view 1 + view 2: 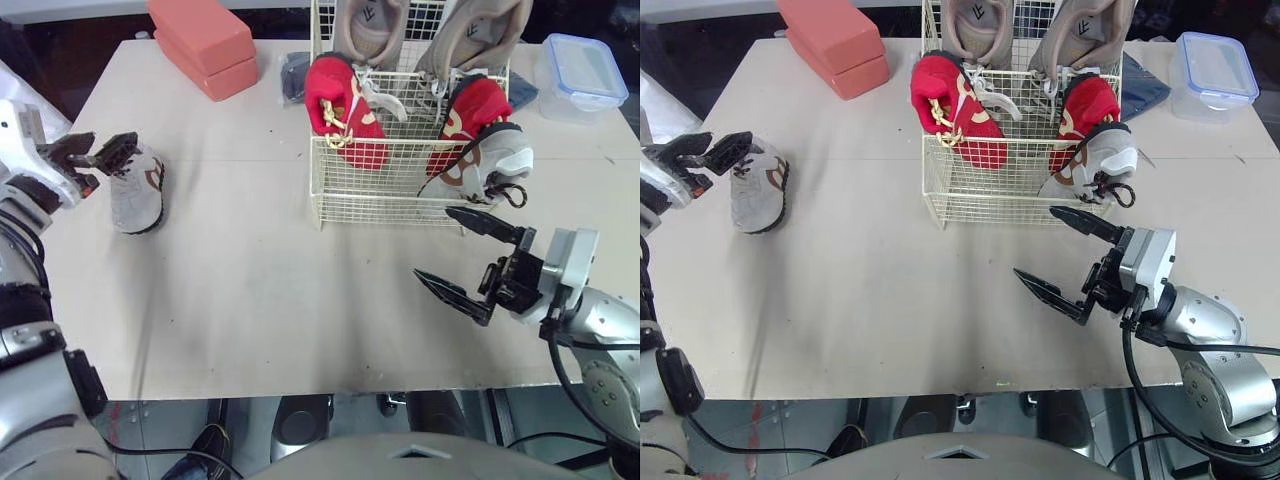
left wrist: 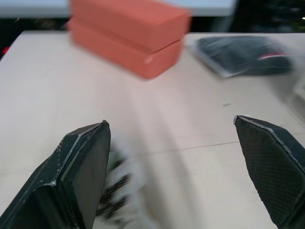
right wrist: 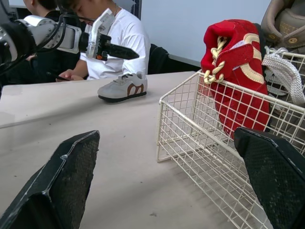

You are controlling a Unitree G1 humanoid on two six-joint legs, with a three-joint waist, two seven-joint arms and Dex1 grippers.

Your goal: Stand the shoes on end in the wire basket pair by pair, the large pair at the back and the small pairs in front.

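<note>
Left hand (image 1: 100, 153): fingers spread wide, nothing held. Hovers just above heel end of grey shoe (image 1: 137, 190), clear of it when seen from right wrist view.

Right hand (image 1: 432, 242): likewise wide open and empty. Well above surface (image 1: 250, 320), just in front of wire basket (image 1: 380, 208).

Grey shoe: small, sole down on surface at robot's left, well apart from basket.

Mate (image 1: 492, 165): at basket's front right corner, leaning out over front wall, lace trailing. Hard to tell whether properly seated.

Red pair (image 1: 342, 110): on end in front part of basket, one shoe each side.

Large tan pair (image 1: 368, 25): on end at back.

Handling of grey shoe, by judgement:
- Probably light, with a soft, yielding upper and a firmer sole; not fragile.
- Low slip risk on the matt upper.
- Best hold probably at heel collar, one finger inside the opening and one behind the heel; otherwise across both sides at midfoot.
- Heel grip leaves toe free for lowering on end beside mate.
- Laces liable to snag on wire.
</note>
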